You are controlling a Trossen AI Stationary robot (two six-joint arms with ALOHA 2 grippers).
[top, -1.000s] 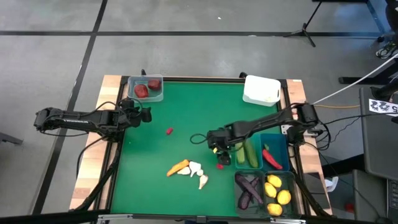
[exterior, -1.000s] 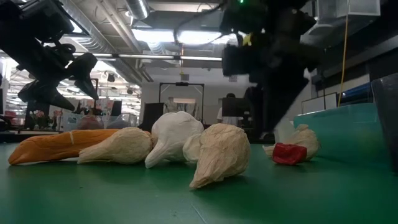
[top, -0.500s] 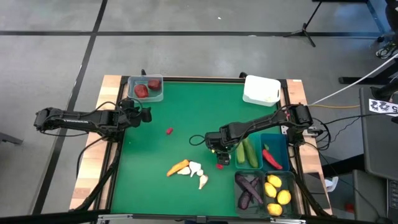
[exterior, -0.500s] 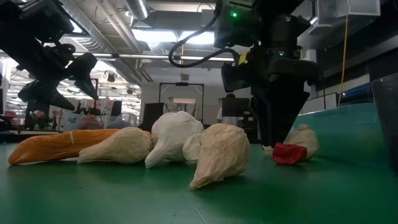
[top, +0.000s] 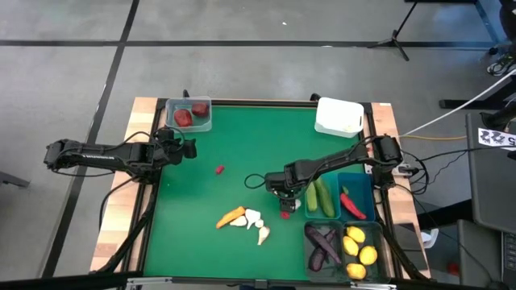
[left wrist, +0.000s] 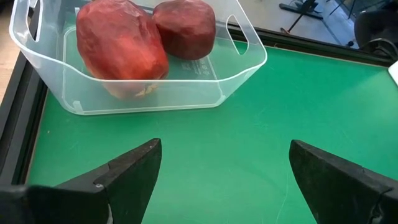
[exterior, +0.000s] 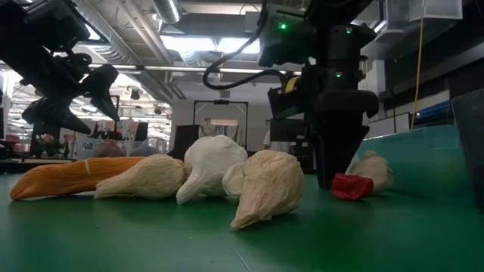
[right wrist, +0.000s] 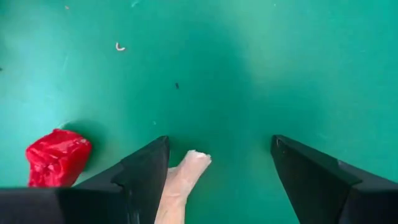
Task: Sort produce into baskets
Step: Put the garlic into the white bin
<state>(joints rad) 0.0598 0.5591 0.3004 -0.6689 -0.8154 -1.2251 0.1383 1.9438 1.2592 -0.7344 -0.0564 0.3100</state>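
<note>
My right gripper [right wrist: 219,139] points down, open, low over the green mat near its right side [top: 285,200]. A white garlic [right wrist: 184,177] lies between its fingers, close against one of them. A small red pepper [right wrist: 56,157] lies on the mat just outside that finger. In the low view the fingers [exterior: 330,155] reach down to the mat beside the pepper [exterior: 352,186] and garlic [exterior: 372,169]. My left gripper [left wrist: 225,146] waits open at the left edge [top: 189,148], facing the clear basket [left wrist: 239,74] holding two dark red round ones [left wrist: 121,46]. My right gripper stands astride the garlic's narrow end [right wrist: 194,159], fingers coming from above. One finger [right wrist: 144,174] is right against it, and I cannot tell whether it touches. The garlic lies on the mat.
A carrot [top: 231,216] and more garlic [top: 256,224] lie at the mat's near middle, and a small red piece [top: 219,170] lies farther left. A white basket [top: 339,117] stands far right. Teal baskets with cucumbers [top: 322,196] and a red pepper [top: 349,201], and dark baskets with eggplants [top: 322,246] and lemons [top: 360,250], line the right side.
My right gripper has sunk toward the mat beside the red pepper and the garlic, rolling a little about its own axis. Its fingers have stayed equally far apart. The produce has not moved.
</note>
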